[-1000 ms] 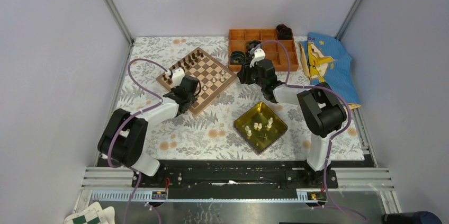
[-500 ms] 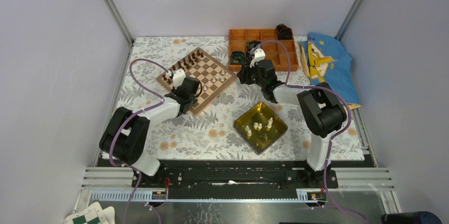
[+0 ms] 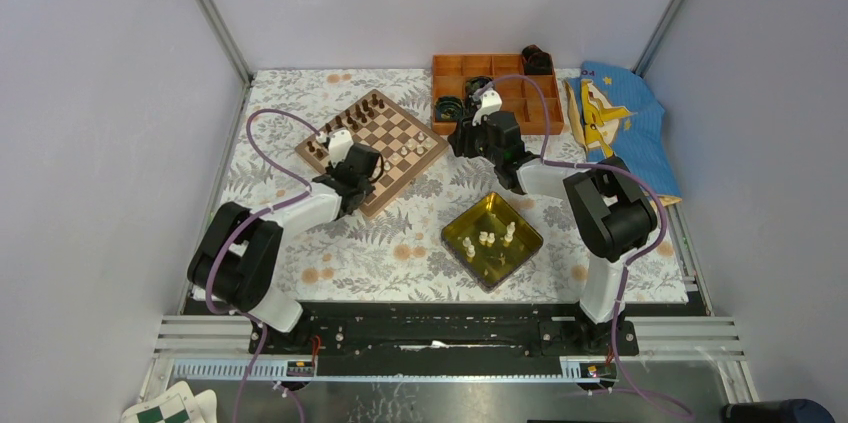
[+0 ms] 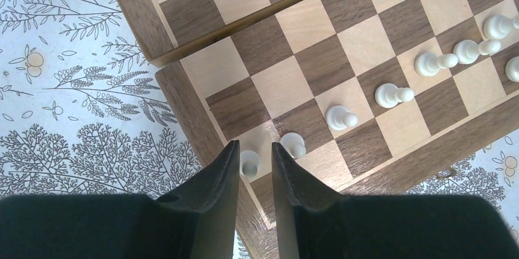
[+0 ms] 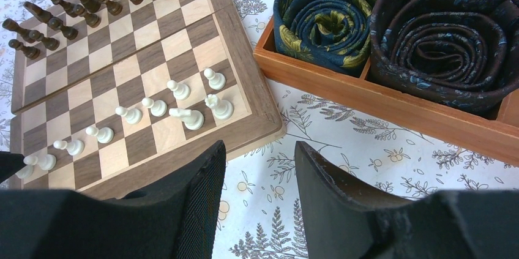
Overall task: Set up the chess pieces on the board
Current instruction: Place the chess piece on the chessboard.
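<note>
Your left gripper [image 4: 254, 144] is at the chessboard's [image 4: 183, 97] bottom corner, jaws barely apart around a cream chess piece [image 4: 250, 164]. Your right gripper [image 5: 260, 146] is about half open, empty.

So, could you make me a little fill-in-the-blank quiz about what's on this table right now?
1. Spare cream-white pieces wait in the ___ tray.
2. The left gripper has a white piece between its fingertips, standing on the ___.
3. The right gripper hangs open, holding ___.
4. The rolled-up ties sit in the ___ box.
Missing words: yellow, board, nothing, orange.
</note>
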Controlling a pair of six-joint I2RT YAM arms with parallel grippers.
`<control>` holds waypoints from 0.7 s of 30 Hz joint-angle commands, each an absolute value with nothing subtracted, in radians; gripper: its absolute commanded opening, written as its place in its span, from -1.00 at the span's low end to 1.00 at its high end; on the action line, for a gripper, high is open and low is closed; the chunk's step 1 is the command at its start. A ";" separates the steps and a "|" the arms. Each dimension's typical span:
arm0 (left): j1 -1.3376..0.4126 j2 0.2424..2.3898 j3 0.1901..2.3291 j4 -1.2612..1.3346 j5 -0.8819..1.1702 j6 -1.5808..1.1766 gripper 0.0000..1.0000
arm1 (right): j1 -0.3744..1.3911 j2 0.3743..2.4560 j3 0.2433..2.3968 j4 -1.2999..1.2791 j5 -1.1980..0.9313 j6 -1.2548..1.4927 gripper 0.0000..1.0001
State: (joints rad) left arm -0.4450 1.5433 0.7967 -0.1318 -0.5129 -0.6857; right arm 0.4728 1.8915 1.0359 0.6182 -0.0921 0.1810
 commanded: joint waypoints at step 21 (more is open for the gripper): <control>-0.467 1.542 0.812 -0.141 -0.523 -0.674 -0.36 | 0.465 1.825 1.028 0.664 -0.098 0.184 0.05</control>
State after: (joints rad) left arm -0.4606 1.5433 0.7967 -0.1318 -0.5121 -0.6853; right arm 0.4728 1.8851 1.0283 0.6189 -0.0917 0.1810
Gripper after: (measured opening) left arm 0.315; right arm 0.526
